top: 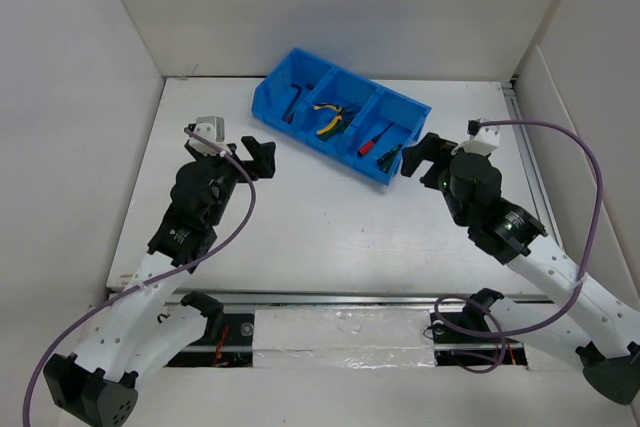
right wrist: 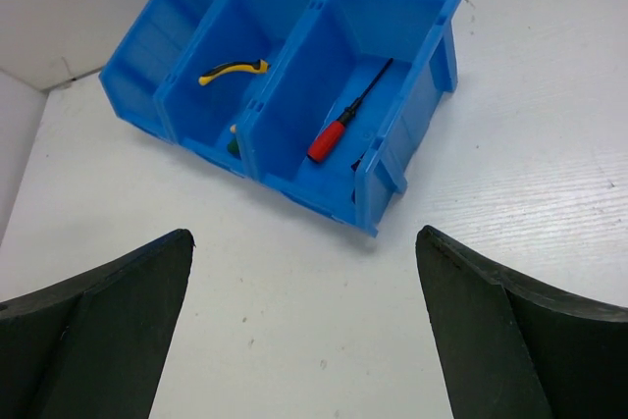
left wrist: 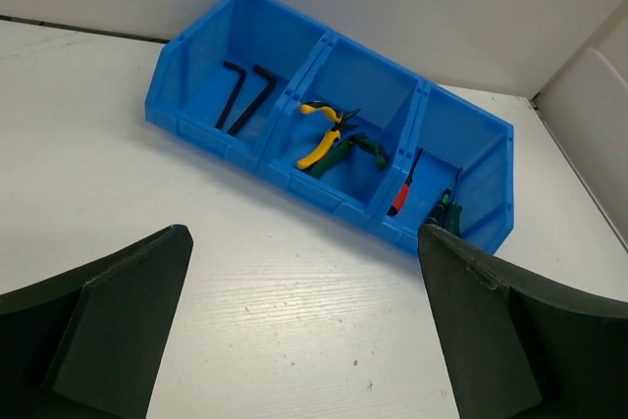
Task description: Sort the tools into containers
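The blue three-compartment bin (top: 275,97) stands at the back middle of the table. Its left compartment holds dark hex keys (top: 291,102). The middle one holds yellow-handled pliers (top: 329,119) and green-handled pliers (left wrist: 345,150). The right one holds a red-handled screwdriver (top: 373,141) and a green-handled screwdriver (top: 388,157). My left gripper (top: 258,152) is open and empty, just left of the bin's near side. My right gripper (top: 419,155) is open and empty, close to the bin's right end. The bin also shows in the left wrist view (left wrist: 186,71) and the right wrist view (right wrist: 437,66).
White walls enclose the table on the left, back and right. A metal rail (top: 340,299) runs along the near edge between the arm bases. Purple cables loop from both arms.
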You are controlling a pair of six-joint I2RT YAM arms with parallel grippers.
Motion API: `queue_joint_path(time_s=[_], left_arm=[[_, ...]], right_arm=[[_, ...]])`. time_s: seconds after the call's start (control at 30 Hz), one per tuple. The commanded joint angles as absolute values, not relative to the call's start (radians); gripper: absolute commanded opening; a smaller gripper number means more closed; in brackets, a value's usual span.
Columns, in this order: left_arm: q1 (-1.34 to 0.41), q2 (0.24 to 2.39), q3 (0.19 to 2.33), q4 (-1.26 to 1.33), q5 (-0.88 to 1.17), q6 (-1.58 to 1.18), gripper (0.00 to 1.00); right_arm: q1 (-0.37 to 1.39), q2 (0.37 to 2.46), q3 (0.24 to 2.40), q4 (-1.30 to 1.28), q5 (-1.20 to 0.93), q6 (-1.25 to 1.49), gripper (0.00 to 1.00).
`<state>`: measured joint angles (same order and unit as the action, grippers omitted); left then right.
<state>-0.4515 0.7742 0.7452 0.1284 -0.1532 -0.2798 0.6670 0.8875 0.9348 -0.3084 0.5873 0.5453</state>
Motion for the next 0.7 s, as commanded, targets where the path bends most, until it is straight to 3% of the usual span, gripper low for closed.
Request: queue_joint_path(time_s=[0.0, 0.67], left_arm=[[-0.448, 0.739, 0.733, 0.156, -0.141, -0.29, 0.99], [-0.448, 0.805, 0.764, 0.215, -0.115, -0.264, 0.99]], right_arm=[[0.702, 0.856, 0.983, -0.318, 0.634, 0.531, 1.0], [0.712, 0.845, 1.008, -0.331, 0.646, 0.508, 1.0]])
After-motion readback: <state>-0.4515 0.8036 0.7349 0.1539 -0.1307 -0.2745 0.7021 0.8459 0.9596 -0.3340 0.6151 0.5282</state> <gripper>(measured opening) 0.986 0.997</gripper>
